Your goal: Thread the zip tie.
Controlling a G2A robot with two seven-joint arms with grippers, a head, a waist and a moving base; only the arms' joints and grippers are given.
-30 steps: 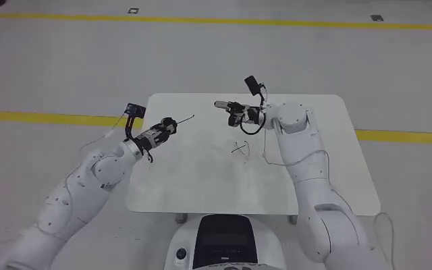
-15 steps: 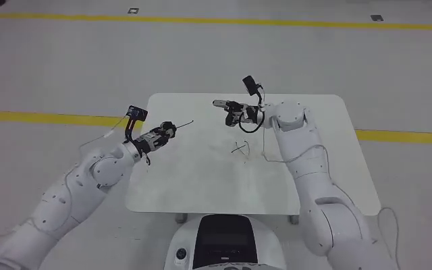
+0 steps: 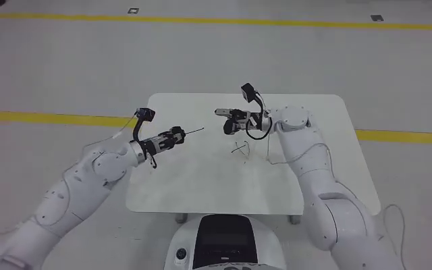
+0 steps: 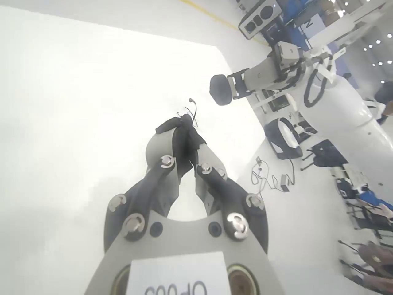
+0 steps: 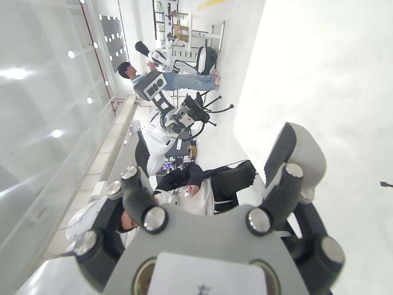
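Across the smooth, matte white table (image 3: 202, 182) with rounded corners: lying loose near the middle as a small tangle of thin black ties (image 3: 239, 147). Slightly farther and to the left, pinching the slim black zip tie (image 3: 196, 129) between the closed dark fingers of the left gripper (image 3: 179, 133), its stiff tail jutting rightward. Farthest, hovering with the right gripper (image 3: 224, 119) spread wide.

Glossy white arms (image 3: 304, 165) carry black cables (image 4: 308, 92), grey screw-studded linkages (image 4: 144, 191) and black-padded fingers (image 5: 278, 151).
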